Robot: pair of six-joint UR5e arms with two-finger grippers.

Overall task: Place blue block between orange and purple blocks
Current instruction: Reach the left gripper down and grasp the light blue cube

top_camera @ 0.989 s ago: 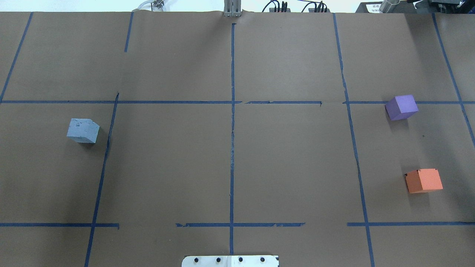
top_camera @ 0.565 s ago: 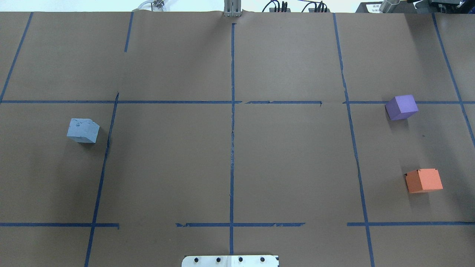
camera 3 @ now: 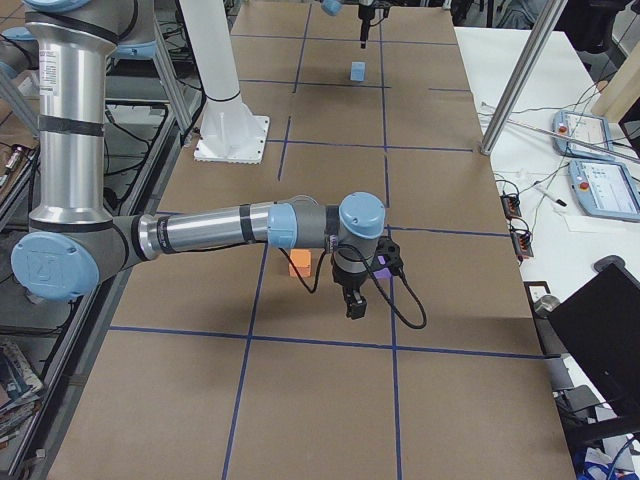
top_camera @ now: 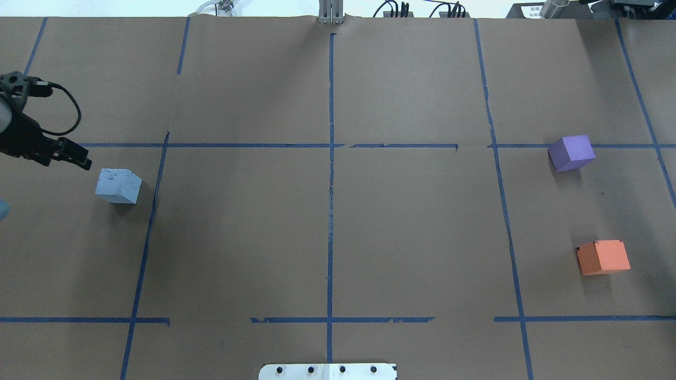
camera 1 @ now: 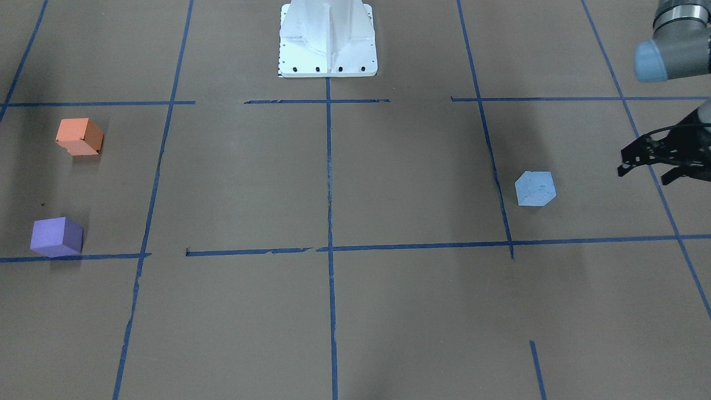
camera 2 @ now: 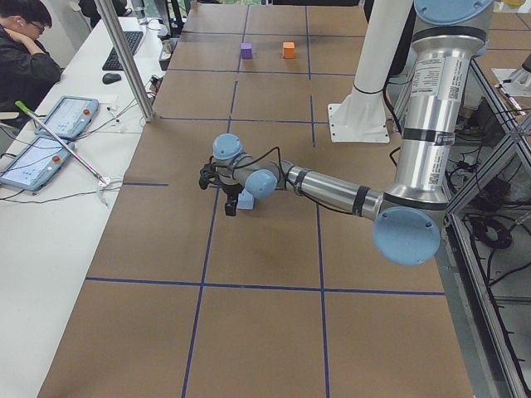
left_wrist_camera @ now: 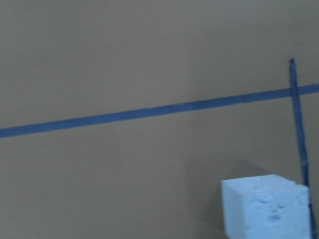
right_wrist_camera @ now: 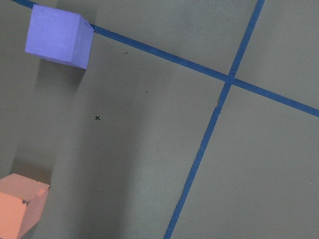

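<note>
I have the left gripper near the blue block, fingers apart and not touching it. That block sits on the robot's left, well apart from the purple block and orange block. The right gripper hovers by those two (I cannot tell its finger state).

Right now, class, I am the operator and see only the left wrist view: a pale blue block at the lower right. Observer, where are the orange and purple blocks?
Observer: In the overhead view the purple block and orange block stand apart on the table's right side, a gap between them.
Operator: Is the left gripper around the blue block?
Observer: No. It hangs open beside the block, toward the table's left edge.
Operator: And the right gripper?
Observer: It hangs above the table close to those two blocks.
</note>
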